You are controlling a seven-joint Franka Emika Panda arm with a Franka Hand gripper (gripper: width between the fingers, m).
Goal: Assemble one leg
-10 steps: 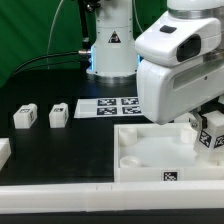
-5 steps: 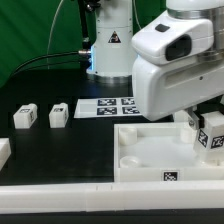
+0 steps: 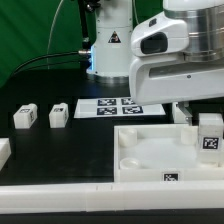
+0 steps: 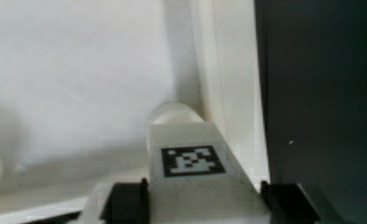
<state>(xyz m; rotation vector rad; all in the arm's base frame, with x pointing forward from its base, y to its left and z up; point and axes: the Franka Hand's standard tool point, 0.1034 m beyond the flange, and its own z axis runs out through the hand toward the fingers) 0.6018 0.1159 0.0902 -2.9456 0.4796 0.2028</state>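
My gripper [image 4: 198, 198] is pinching the small white plastic block-like leg [image 4: 192, 150], tag showing, one finger on each side. The leg stands upright at the corner of the large white square plastic panel [image 3: 135, 172], on the exterior view's right. I cannot tell if it touches. My judgement: keep it plumb, keep turning to screw it in, release only once seated. Beyond: three spare white legs [image 3: 58, 114], then the flat white marker board [image 3: 108, 106].

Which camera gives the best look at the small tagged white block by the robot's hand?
The wrist view: the leg fills much of the picture between the fingers, its tag plain. The exterior view shows the same leg small near that view's right edge, the arm hiding the fingers.
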